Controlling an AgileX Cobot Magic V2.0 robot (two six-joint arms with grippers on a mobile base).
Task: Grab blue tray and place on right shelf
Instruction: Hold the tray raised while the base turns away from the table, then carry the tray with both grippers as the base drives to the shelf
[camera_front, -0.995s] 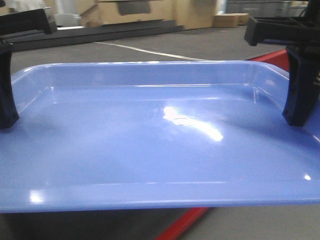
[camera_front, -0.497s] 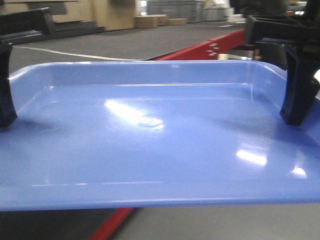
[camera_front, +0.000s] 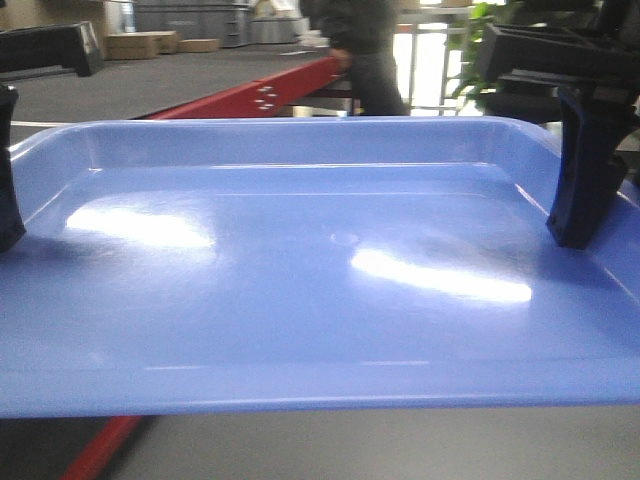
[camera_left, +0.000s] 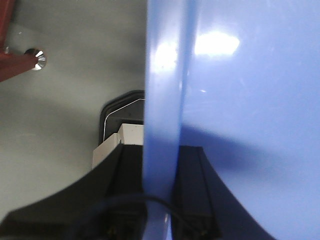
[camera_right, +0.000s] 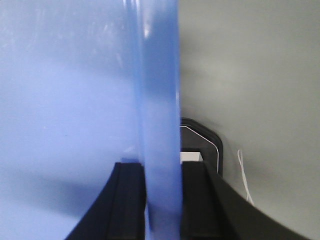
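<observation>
The blue tray (camera_front: 300, 270) fills the front view, held level off the floor between my two arms. My left gripper (camera_front: 6, 190) is shut on its left rim and my right gripper (camera_front: 585, 180) on its right rim. In the left wrist view the left gripper (camera_left: 160, 155) has one black finger under the rim and one inside the tray (camera_left: 250, 100). The right wrist view shows the right gripper (camera_right: 162, 167) clamping the opposite rim of the tray (camera_right: 65, 100) the same way. The right shelf is out of view.
Behind the tray a red rack beam (camera_front: 240, 95) runs diagonally, with a person (camera_front: 365, 50) standing past it. Grey bins (camera_front: 190, 18) and cardboard boxes (camera_front: 140, 43) line the far wall. Grey floor lies below, with a red post and bolt (camera_left: 35, 59).
The background has slid left behind the tray: the red beam moved from right to left of centre and a person came into view. Both grippers keep their hold on the rims.
</observation>
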